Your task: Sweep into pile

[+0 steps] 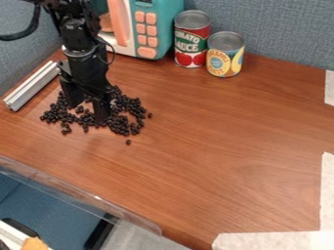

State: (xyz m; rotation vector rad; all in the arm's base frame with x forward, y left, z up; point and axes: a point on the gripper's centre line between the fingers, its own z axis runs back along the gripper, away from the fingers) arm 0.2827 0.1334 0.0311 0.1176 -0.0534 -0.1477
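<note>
The black gripper (87,108) hangs down at the upper left of the camera view, its two fingers spread apart and their tips low among the dark beans. Small black beans (124,122) lie around and beside the fingers in a loose patch on the wooden table (215,141). A few single beans sit apart at the patch's right and front edges. The arm hides part of the patch, and whether any beans are between the fingertips I cannot tell.
A metal bar (31,85) lies left of the gripper. Behind stand a teal toy microwave (158,29), a tall red can (191,41) and a shorter yellow can (225,56). A clear plastic edge (78,193) borders the table's front left; white tape (271,240) marks the right side.
</note>
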